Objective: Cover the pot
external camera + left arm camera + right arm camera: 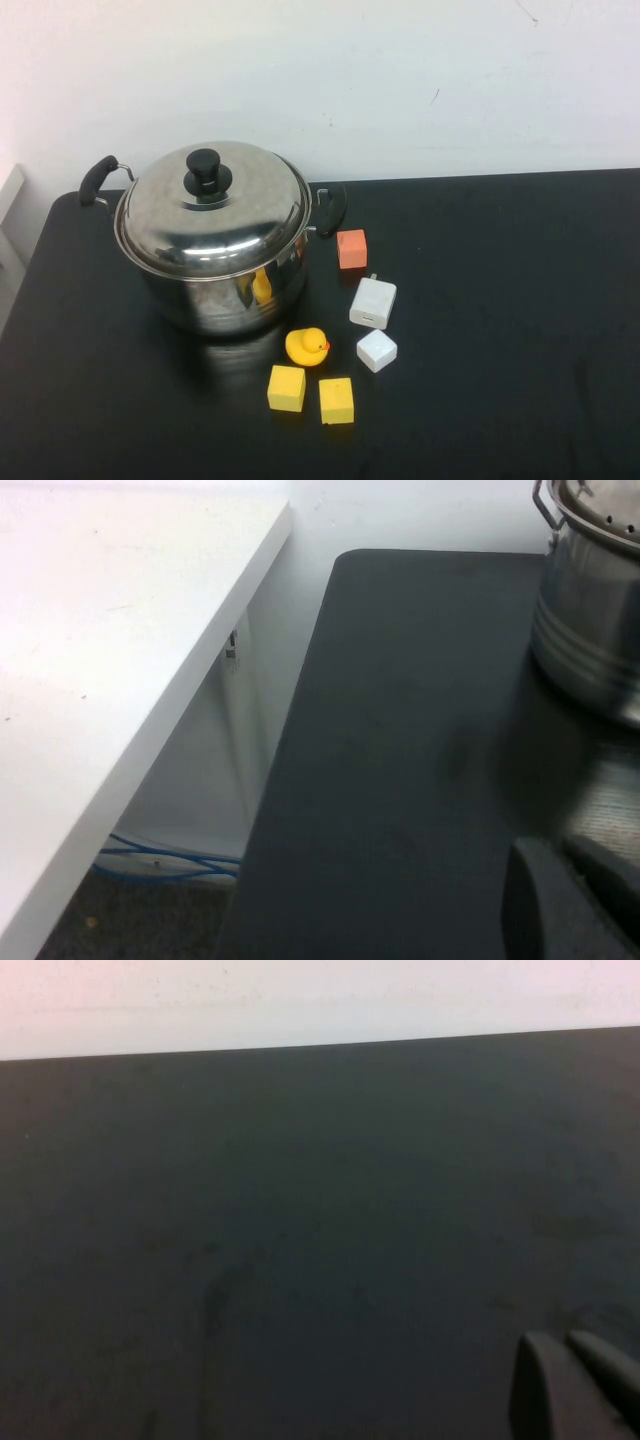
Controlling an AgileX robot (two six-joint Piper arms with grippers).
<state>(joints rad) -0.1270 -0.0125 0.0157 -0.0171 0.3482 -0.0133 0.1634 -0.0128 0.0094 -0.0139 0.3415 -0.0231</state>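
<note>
Lid sits on the pot; both grippers high over table, jaws together.

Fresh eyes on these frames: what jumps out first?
The big steel pot at the table's rear left, with its domed lid already sitting on it. Next, the bright cluster in front and to its right: a yellow duck, two yellow blocks and an orange block. Neither arm shows in the high view; the left gripper and right gripper only peek into their wrist views, fingertips close together over bare table.
</note>
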